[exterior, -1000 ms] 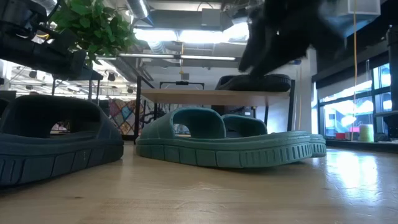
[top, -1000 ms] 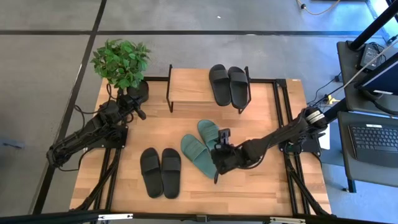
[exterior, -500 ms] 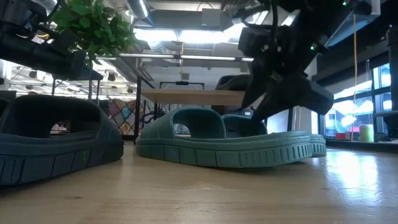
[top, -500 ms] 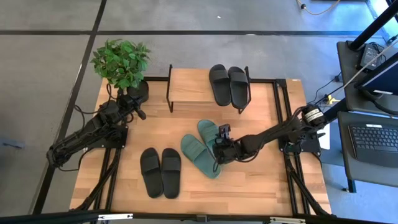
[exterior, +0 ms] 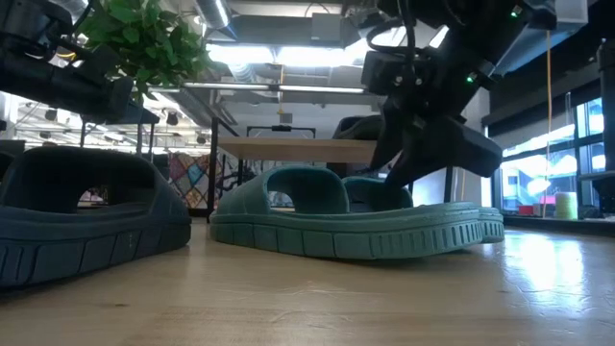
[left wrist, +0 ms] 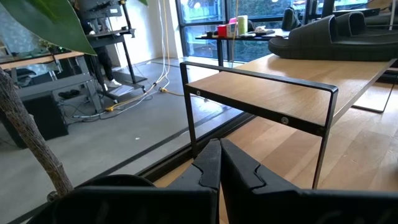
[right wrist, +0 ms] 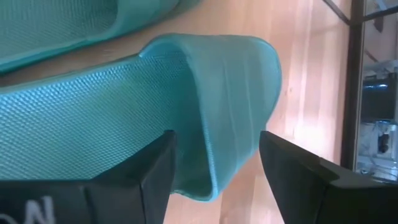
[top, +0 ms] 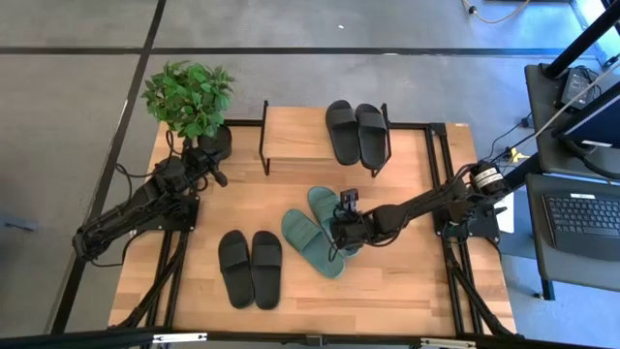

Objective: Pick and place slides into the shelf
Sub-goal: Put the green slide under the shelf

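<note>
Right hand (top: 341, 233) down on the green slides, fingers spread around one strap

From up top I've got that hand low over the green pair (top: 312, 240) mid-surface; on the wrist cam its 2 fingers (right wrist: 152, 171) sit either side of the strap of the green slide (right wrist: 186, 106), wide apart, and I can't tell if they're touching it yet. Left hand (left wrist: 219, 165) is pressed together, parked back by the potted plant (top: 189, 97) facing the shelf (top: 295, 136). 1 black pair (top: 356, 131) is on the shelf's top board, the other black pair (top: 250, 267) is on the surface (top: 407, 291) near the front, just left of the green ones.
</note>
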Robot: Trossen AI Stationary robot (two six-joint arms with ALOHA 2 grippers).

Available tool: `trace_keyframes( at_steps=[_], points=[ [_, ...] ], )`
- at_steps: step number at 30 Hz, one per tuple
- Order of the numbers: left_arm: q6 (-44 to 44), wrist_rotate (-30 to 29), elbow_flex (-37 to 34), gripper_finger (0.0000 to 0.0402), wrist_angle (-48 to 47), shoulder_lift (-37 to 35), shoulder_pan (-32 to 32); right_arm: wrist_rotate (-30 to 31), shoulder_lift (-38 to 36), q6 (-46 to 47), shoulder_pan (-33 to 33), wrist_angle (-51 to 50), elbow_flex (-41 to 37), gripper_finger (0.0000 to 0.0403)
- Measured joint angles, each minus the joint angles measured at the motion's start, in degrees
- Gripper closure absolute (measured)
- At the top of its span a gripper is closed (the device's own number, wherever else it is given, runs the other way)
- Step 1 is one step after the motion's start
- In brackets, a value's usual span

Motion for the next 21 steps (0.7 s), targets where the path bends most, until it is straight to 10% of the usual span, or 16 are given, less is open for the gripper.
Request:
trace_keyframes(
  at_steps=[21],
  points=[
    [-0.02,0.00,0.00,0.0401,0.00,0.00,0.00,0.59,5.03,-1.72,-2.85,4.94,0.09,0.0179]
  ],
)
